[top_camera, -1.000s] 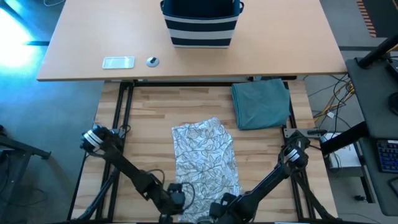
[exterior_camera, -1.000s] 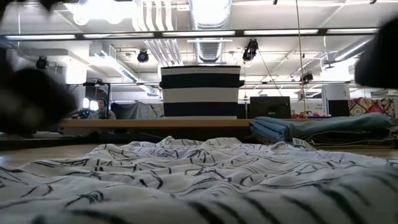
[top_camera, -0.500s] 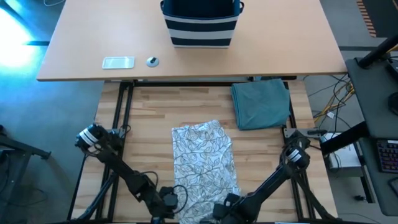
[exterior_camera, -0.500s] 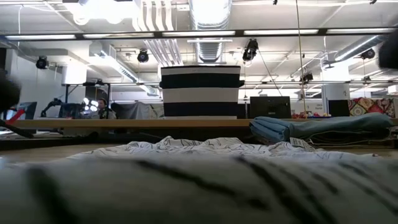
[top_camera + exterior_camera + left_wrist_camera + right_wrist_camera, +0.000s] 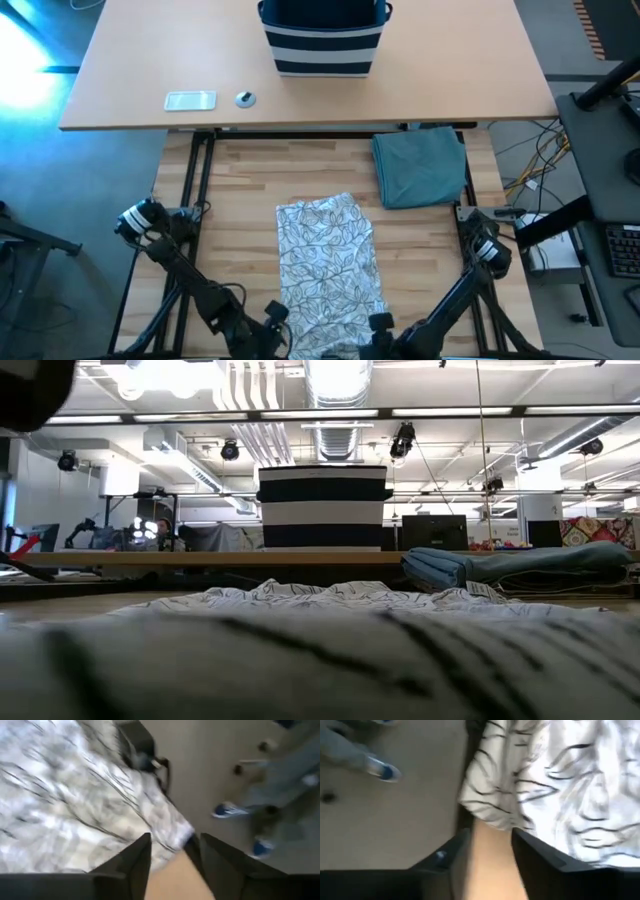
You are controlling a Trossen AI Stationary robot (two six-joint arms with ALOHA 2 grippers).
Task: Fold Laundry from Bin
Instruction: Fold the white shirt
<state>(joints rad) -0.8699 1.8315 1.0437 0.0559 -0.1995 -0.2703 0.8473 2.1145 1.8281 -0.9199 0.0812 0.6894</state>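
Left claw (image 5: 172, 855) parted beside crumpled, leaf-printed grey-white garment (image 5: 328, 262).

Both arms are dark and slim, with black cables along the links. Each has a pale grey round joint near its base.

Open right claw (image 5: 487, 851) hangs beside the grey-white patterned garment (image 5: 555, 780).

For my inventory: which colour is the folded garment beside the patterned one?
Teal-green, plain; the folded garment shows best in the high view.
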